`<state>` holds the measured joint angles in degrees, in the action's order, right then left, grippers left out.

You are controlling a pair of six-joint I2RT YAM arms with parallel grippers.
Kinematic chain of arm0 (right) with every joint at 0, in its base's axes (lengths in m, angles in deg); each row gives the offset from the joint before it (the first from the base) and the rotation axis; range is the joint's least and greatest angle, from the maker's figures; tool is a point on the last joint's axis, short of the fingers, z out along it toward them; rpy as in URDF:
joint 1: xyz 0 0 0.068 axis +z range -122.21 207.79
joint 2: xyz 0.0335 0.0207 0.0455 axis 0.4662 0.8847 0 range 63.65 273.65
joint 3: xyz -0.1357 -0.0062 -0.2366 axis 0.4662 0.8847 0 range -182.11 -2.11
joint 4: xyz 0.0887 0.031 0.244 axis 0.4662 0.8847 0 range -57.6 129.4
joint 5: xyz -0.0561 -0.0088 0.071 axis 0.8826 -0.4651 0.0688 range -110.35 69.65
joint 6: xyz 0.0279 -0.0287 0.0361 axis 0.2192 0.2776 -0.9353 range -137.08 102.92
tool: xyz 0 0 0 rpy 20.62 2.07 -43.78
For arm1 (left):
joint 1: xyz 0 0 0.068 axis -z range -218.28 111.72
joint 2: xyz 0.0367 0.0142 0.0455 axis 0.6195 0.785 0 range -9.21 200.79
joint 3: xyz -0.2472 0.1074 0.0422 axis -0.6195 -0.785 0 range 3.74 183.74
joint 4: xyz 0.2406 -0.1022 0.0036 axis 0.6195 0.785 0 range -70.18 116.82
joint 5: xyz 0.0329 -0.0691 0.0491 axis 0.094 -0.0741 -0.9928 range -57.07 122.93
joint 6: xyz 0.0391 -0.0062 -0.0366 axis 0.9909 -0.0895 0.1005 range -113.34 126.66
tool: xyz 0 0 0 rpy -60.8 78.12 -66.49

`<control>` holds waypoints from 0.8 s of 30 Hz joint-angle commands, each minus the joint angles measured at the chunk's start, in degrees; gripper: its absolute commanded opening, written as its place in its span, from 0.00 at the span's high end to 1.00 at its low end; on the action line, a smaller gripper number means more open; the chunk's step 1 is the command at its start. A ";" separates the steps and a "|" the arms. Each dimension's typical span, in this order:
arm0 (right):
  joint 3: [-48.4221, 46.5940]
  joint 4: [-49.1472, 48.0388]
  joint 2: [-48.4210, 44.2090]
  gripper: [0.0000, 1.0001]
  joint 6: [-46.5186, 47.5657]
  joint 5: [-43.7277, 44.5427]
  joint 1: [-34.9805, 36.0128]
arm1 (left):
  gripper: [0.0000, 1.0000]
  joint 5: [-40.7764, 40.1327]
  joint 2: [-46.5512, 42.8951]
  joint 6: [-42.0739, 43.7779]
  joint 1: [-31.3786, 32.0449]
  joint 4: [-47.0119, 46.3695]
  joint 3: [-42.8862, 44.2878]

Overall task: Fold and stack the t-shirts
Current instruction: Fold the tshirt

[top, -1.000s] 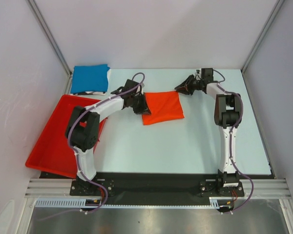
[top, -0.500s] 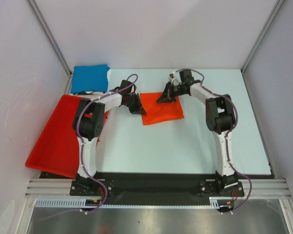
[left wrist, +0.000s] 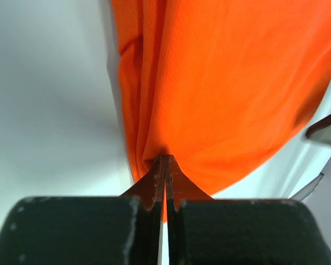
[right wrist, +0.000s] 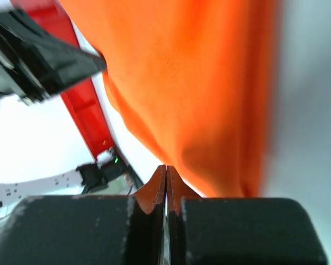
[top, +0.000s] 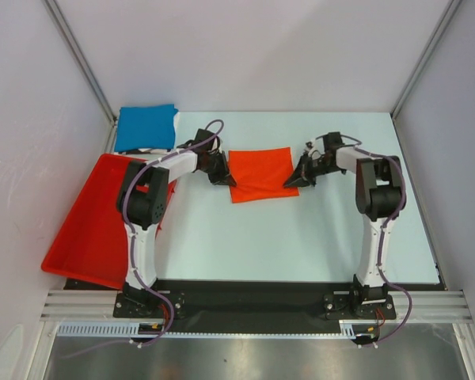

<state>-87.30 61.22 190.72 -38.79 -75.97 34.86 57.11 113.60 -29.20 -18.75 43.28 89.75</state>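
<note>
— Step in hand?
— Folding the orange t-shirt (top: 260,174), judging by the left hand's grip. Stacking not yet begun.
— Whereabouts?
— Flat on the tabletop (top: 301,237), between the two arms, toward the far side. Already squarish in outline, so probably part-folded.
— Left end effector (top: 222,176)?
— Closed to a sliver on the shirt's left edge, with cloth gathered into a pleat right at the tips in the left wrist view.
— Right end effector (top: 294,180)?
— Likewise closed, on the right edge toward the near corner, with orange cloth running up from the tips in the right wrist view.
— Next move?
— Probably keeping the left edge held in place while the right gripper moves leftward over the cloth, to avoid a skewed crease. Then letting go.
— And the stack?
— Likely on the folded blue t-shirt (top: 146,127) at the far-left corner, just beyond the red bin (top: 95,222). Well apart from the orange one, so a carry leftward needed afterward.
</note>
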 commanded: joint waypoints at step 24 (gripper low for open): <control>7.14 -12.46 -4.01 0.98 -5.35 -1.68 3.39 | 0.98 -2.39 -6.24 4.12 2.97 -1.05 -3.58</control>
<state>-81.33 51.06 191.70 -44.17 -78.22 41.64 58.88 111.96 -29.63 -15.80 41.97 86.02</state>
